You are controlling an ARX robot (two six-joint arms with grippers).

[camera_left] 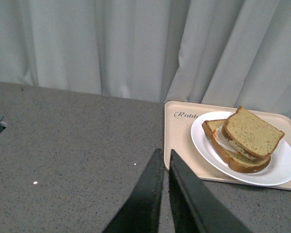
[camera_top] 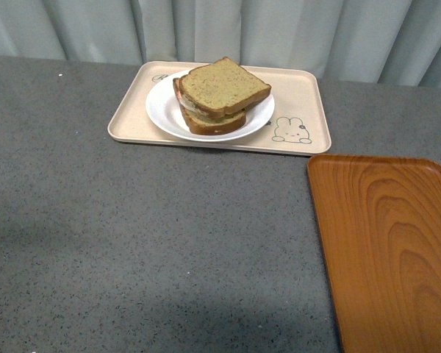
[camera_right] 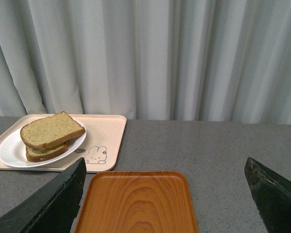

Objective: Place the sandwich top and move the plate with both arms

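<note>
The sandwich top (camera_top: 224,86) (camera_left: 252,132) (camera_right: 51,129), a tan speckled bread slice, lies skewed on a lower slice with white filling. Both rest on the round white plate (camera_top: 164,110) (camera_left: 281,167) (camera_right: 7,150), which stands on the beige rabbit-print tray (camera_top: 298,95) (camera_left: 179,131) (camera_right: 109,128). Neither arm shows in the front view. My left gripper (camera_left: 165,151) is shut and empty, over the grey table short of the beige tray's corner. My right gripper (camera_right: 165,167) is open wide above the orange tray, with nothing between its fingers (camera_right: 63,191).
An orange wood-grain tray (camera_top: 386,246) (camera_right: 138,201) lies at the right front of the grey speckled table (camera_top: 132,235). A pale curtain (camera_top: 279,29) hangs along the table's far edge, just behind the beige tray.
</note>
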